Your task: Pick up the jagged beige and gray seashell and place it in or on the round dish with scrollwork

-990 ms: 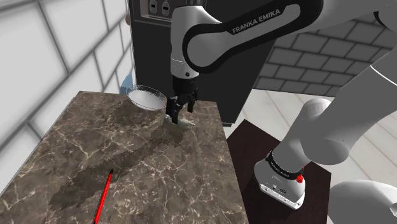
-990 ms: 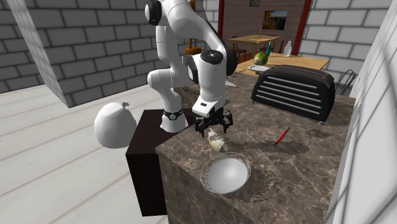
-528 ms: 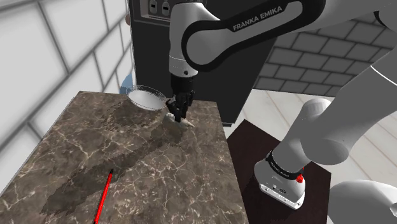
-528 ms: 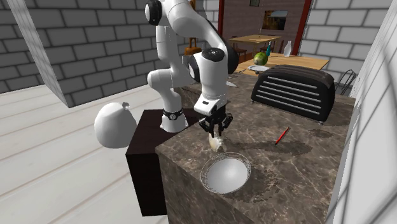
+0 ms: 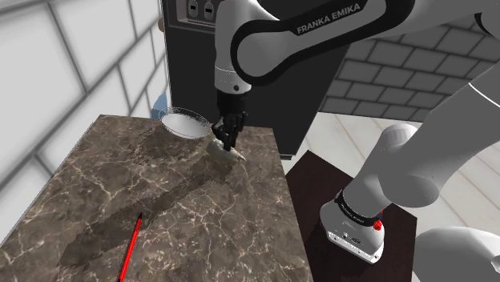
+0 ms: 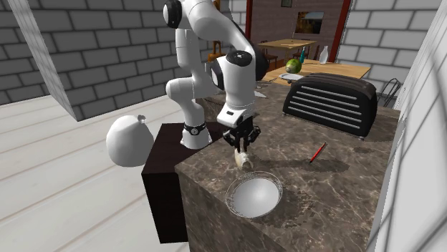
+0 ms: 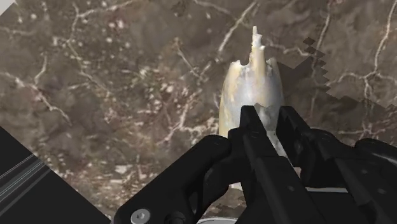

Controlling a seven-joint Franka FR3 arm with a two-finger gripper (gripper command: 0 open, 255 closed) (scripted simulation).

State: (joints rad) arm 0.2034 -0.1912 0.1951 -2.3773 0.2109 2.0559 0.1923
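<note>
Fingers (image 7: 254, 137) clamp the shell (image 7: 250, 86), just beside the dish (image 5: 186, 122). Dish's white inside is bare. A second ago the fingers stood apart around the shell.

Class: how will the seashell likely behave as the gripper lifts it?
Probably stiff: the seashell shows no bending in the shut gripper. Its thin jagged tip looks prone to chipping. The smooth-looking, tapered body may slip.
</note>
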